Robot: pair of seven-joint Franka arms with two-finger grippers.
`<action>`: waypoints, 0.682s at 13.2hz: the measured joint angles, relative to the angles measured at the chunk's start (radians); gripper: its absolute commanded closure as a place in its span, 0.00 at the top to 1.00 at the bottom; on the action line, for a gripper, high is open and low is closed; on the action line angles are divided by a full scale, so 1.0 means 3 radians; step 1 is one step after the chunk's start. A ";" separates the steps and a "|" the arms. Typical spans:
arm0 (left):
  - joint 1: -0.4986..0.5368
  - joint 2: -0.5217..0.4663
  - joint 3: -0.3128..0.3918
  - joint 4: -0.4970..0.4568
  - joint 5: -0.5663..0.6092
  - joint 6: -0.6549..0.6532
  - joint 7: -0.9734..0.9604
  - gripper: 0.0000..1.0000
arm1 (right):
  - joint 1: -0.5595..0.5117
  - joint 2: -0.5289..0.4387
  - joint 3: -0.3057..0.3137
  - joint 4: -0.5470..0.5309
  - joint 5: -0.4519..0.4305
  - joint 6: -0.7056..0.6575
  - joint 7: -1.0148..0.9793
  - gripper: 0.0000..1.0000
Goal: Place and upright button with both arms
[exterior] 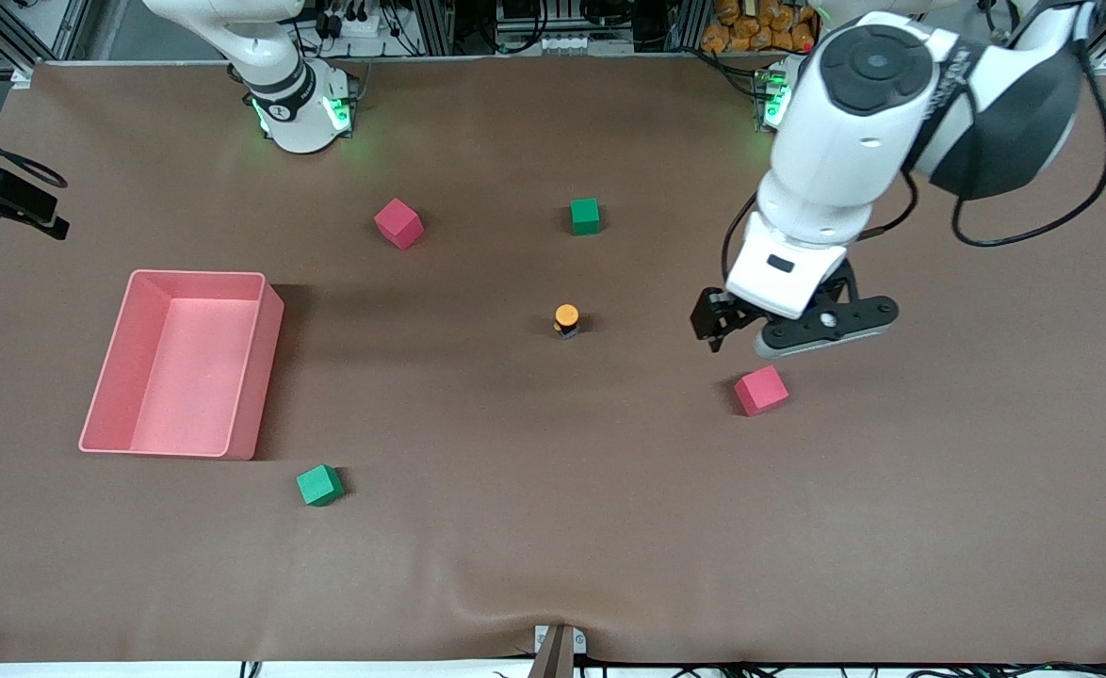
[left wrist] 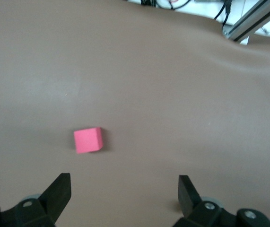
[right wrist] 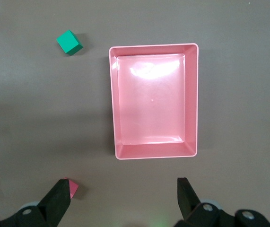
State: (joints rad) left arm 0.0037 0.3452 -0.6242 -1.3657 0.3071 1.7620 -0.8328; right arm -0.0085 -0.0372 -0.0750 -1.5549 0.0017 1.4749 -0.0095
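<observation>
Button [exterior: 566, 318] stands cap-up mid-tabletop, task looks near done or just starting; left pincer [exterior: 791, 327] wide open and empty above the red cube [exterior: 761, 390] beside the button, right pincer [right wrist: 120, 201] open, empty, waiting over pink tray [right wrist: 153, 156]; next check uprightness

The button [exterior: 566, 320] is seen standing upright on the brown table, its round orange cap turned upward over a short black cylindrical body. It is found near the middle of the table, apart from every other item. It is placed nearer to the front camera than a green cube [exterior: 585, 216], and farther from that camera than a red cube [exterior: 760, 390] lying toward the left arm's end of the table. It is touched by nothing.
</observation>
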 measured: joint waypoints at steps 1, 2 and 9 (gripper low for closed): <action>-0.0003 -0.0046 0.0049 0.0001 -0.0082 -0.0078 0.0077 1.00 | 0.0000 0.0000 0.0000 0.0000 0.0000 -0.0001 0.0000 1.00; -0.0012 -0.0105 0.0129 0.0001 -0.0207 -0.0147 0.0173 1.00 | 0.0000 0.0000 0.0000 0.0000 0.0000 -0.0003 0.0000 1.00; -0.0080 -0.0510 0.0982 -0.0003 -0.0790 -0.0491 0.1167 1.00 | 0.0000 0.0000 0.0000 0.0000 0.0000 -0.0003 0.0000 1.00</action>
State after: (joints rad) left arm -0.0204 0.1923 -0.3297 -1.3665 0.0700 1.6145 -0.4826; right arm -0.0085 -0.0372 -0.0749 -1.5548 0.0017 1.4739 -0.0096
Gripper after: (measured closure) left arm 0.000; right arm 0.000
